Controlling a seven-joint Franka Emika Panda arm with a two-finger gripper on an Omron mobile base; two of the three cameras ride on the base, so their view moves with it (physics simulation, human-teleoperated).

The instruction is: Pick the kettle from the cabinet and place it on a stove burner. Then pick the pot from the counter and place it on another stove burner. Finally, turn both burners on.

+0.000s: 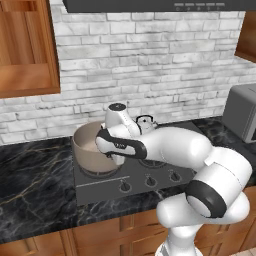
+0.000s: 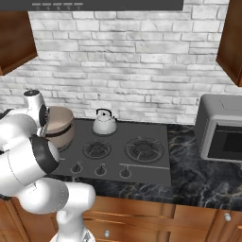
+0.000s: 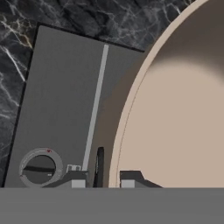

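Note:
The wide beige pot [image 1: 90, 145] [image 2: 59, 125] [image 3: 183, 122] is over the front left burner of the dark grey cooktop [image 1: 100, 189] [image 2: 156, 171] [image 3: 61, 96]. I cannot tell whether it rests on the burner or hangs just above it. My gripper [image 3: 103, 181] is shut on the pot's near rim, one fingertip [image 3: 127, 180] inside and the other outside beside a short dark handle. The small silvery kettle [image 1: 145, 122] [image 2: 104, 123] stands upright on a back burner. Two front burners [image 2: 97, 150] [image 2: 143, 149] are bare.
A row of knobs [image 1: 149, 181] [image 2: 99, 170] lines the cooktop's front, and one knob [image 3: 39, 168] is close to my fingers. A grey microwave [image 1: 242, 112] [image 2: 222, 127] sits on the black marble counter [image 1: 35, 175] at the right. Wooden wall cabinets [image 1: 25, 45] hang above.

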